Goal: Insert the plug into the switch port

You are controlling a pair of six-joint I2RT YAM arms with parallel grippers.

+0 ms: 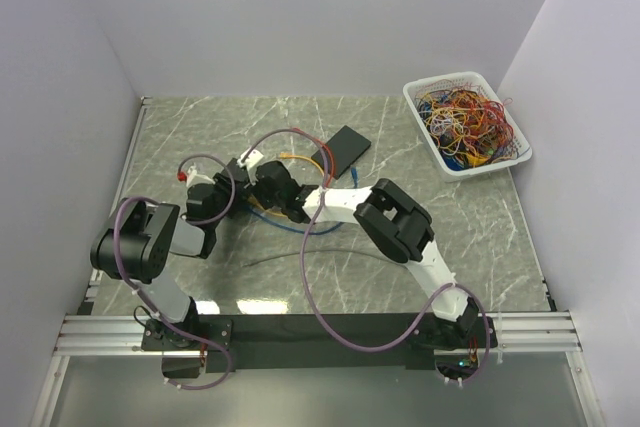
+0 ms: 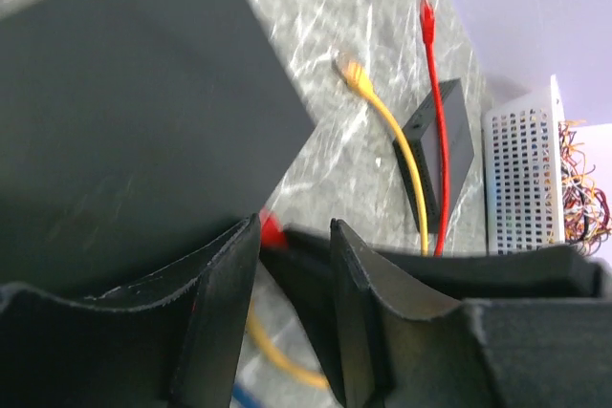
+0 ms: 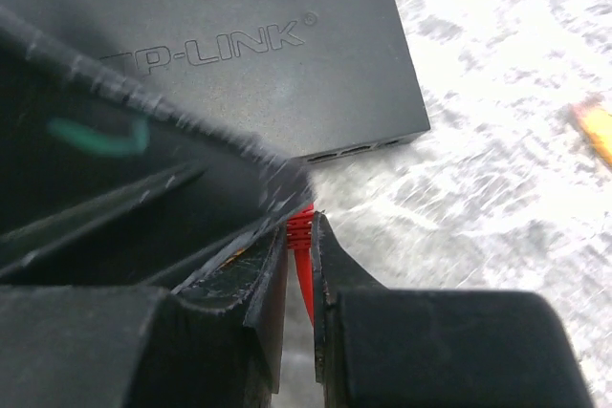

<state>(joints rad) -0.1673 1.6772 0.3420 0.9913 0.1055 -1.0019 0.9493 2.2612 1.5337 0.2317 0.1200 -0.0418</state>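
Observation:
A black TP-LINK switch (image 3: 239, 64) lies on the marble table, its port row (image 3: 354, 150) facing my right gripper. My right gripper (image 3: 298, 225) is shut on a red plug (image 3: 303, 241), whose tip is a short way in front of the ports. In the left wrist view the switch (image 2: 124, 112) fills the upper left. My left gripper (image 2: 294, 228) is open at the switch's corner, with the red plug (image 2: 271, 228) and a dark finger of the right gripper in its gap. In the top view both grippers (image 1: 232, 189) (image 1: 265, 185) meet left of centre and hide the switch.
A second small black box (image 1: 345, 150) lies farther back, with a yellow cable (image 2: 382, 117) and a red cable (image 2: 435, 93) beside it. A blue cable (image 1: 268, 217) lies under the arms. A white basket (image 1: 470, 169) of tangled wires stands at the back right.

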